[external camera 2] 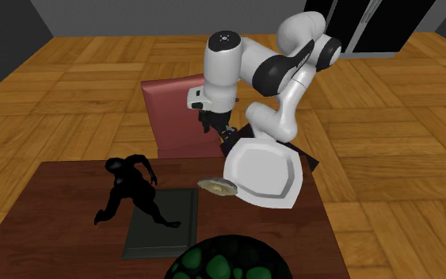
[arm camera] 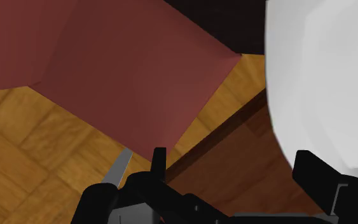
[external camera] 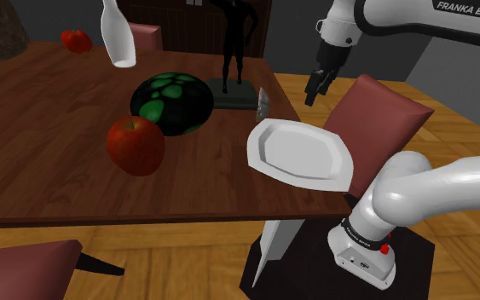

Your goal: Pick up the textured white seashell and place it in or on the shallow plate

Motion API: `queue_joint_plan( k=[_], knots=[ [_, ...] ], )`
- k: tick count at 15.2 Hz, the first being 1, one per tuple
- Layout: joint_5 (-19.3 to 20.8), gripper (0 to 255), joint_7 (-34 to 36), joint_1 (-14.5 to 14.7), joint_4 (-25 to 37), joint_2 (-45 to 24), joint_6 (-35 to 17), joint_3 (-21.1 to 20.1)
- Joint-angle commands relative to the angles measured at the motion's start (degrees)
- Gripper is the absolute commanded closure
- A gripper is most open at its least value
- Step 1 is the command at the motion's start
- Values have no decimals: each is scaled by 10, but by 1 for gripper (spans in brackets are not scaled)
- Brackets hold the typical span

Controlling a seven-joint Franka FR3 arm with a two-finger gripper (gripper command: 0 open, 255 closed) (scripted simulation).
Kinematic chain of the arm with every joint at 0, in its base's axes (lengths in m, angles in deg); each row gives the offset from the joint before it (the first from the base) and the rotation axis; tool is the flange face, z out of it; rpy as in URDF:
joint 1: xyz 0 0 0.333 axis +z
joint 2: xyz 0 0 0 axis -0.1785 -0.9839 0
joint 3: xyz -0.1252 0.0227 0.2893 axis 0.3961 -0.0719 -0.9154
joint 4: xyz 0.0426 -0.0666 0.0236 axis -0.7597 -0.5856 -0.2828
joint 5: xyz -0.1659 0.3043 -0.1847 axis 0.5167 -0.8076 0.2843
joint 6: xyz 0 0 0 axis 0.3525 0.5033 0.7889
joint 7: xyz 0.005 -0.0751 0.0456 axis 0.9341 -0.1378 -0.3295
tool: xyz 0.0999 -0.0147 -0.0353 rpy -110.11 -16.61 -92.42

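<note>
Wooden parquet floor (external camera: 187, 256) surrounds a dark tabletop (external camera: 50, 153), and no part of the task is done yet. Nearest in the shoulder view, right of centre, the shallow white plate (external camera: 302, 152) sits empty at the tabletop's edge. Just behind its upper-left rim lies the seashell (external camera: 262, 104), a small pale grey shape on the wood, too close to the plate to tell whether they touch. Farther back, at the upper right of that frame, the gripper (external camera: 316, 92) hangs in the air over a maroon chair (external camera: 383, 128), apart from the shell. By my judgement everything is left to do: bring the gripper over the shell, close on it, lift it, and make the very short carry to the plate. The wrist view settles what the shoulder view leaves vague: the two black fingers (arm camera: 159, 160) stand wide apart with nothing between them, above the chair back, the tabletop's edge and part of the plate. The second exterior view, from across the tabletop, shows the shell at mid-frame as a flat, ridged oval, with a black figurine (external camera 2: 130, 190) at lower left.
</note>
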Motion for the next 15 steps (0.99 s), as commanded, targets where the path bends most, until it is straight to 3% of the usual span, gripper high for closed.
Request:
queue_joint_plan(
  k=[1, 8, 14, 15],
  knots=[
    [0, 0, 0, 0, 0, 0, 0, 0],
    [-81, 0, 358, -78, 92, -94, 10, -147],
    [-98, 0, 660, -155, 229, -224, 23, -251],
    [-99, 0, 660, -155, 219, -222, 16, -251]
  ],
)
